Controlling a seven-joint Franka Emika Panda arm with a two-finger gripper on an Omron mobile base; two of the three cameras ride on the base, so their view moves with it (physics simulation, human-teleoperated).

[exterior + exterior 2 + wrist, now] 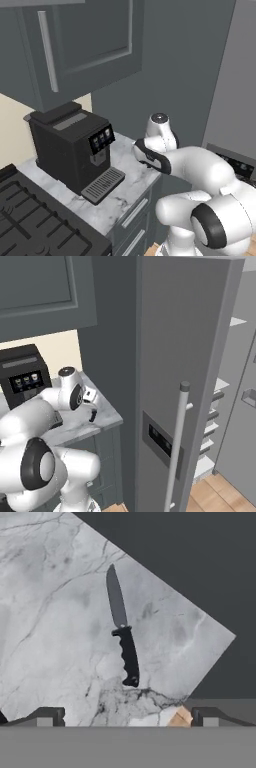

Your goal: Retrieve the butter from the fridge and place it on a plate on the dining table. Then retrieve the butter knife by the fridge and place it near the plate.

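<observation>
Above the small grey-white marble bench (60, 612), the two-finger gripper (125, 716) hangs with its dark fingertips (47, 716) spread to full width, holding nothing and touching nothing. Directly below it in the hand view lies the slim, all-dark butter knife (122, 634), flat on the marble, apart from both fingertips, its grey blade pointing away from the gripper and its ribbed black handle nearest the gap between the fingertips. The knife rests near the corner of the bench, with the dark edge of the bench close beside it on one side. From the right base view the knife shows as a small dark shape (92, 415) on the marble near the front edge, just beside the tall grey fridge (180, 356). The fridge door stands open, its long silver vertical handle (177, 446) and dark control panel (160, 441) facing the camera, with white inner shelves (215, 401) visible behind it. A black coffee machine (72, 147) occupies the bench to the left, beneath dark grey wall cabinets (75, 45). A black stove top (35, 220) adjoins the bench. The floor by the fridge is light wood (220, 491).
</observation>
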